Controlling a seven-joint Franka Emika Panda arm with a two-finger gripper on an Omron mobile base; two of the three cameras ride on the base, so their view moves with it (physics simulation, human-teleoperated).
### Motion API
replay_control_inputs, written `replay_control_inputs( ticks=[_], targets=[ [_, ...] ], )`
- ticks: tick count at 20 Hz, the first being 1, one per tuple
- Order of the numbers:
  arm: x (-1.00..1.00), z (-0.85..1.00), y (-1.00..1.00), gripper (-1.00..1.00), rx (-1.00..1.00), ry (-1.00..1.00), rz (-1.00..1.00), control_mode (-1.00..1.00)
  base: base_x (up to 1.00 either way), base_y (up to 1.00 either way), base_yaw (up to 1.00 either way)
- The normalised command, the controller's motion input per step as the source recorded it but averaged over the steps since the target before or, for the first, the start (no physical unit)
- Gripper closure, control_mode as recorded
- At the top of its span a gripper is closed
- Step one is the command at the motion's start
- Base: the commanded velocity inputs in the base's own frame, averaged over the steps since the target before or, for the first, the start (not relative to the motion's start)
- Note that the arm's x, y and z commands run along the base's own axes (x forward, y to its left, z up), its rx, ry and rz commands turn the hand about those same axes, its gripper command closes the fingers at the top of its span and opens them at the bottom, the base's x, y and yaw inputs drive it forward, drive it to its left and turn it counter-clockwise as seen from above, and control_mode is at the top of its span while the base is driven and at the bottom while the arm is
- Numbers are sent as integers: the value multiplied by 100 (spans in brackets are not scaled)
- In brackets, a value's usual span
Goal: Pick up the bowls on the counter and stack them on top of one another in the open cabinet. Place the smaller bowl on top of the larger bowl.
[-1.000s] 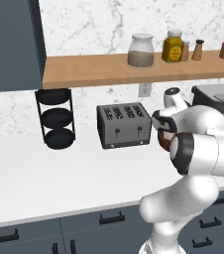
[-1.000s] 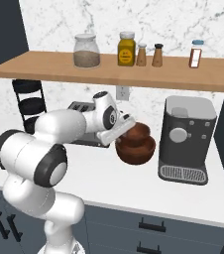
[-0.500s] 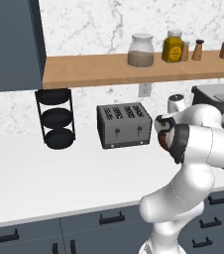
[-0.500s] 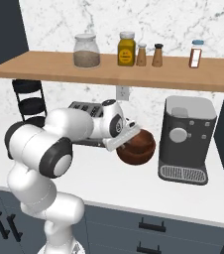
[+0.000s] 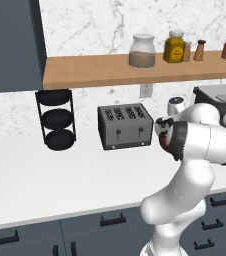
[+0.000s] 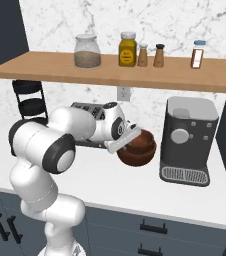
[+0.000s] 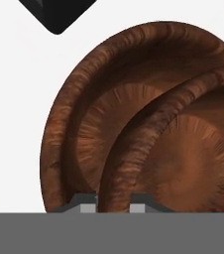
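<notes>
- Glossy reddish-brown with fine radial streaks, the smaller bowl (image 7: 183, 163) is seen nested inside the larger bowl (image 7: 84, 124), both on the white counter (image 6: 150, 182) just left of the coffee machine (image 6: 187, 140).
- The smaller bowl's rim is straddled by the gripper (image 7: 113, 204), apparently clamped on it, though the fingertips (image 7: 86, 204) are barely seen.
- A boxy grey toaster (image 5: 125, 126) and a black tiered rack (image 5: 57, 119) are placed farther left.
- Jars are lined along the tan wooden shelf (image 6: 110, 75).

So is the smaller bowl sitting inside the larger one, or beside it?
Inside. In the hand view the smaller bowl's rim arcs within the larger bowl's dark interior, with the tool straddling that inner rim.
</notes>
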Motion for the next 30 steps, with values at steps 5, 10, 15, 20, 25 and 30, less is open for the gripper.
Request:
replay_control_inputs(
  ticks=[5, 10, 15, 20, 25, 30],
  targets=[
    [3, 0, 2, 100, 0, 0, 4, -100, 0, 0, 0],
    [0, 0, 0, 100, 0, 0, 1, -100, 0, 0, 0],
    [5, 1, -1, -100, 0, 0, 0, -100, 0, 0, 0],
    [-2, 17, -3, -100, 0, -1, 0, -100, 0, 0, 0],
    [-23, 41, -2, -100, 0, -1, 0, -100, 0, 0, 0],
    [-30, -34, 4, -100, 2, 4, 1, -100, 0, 0, 0]
  ],
)
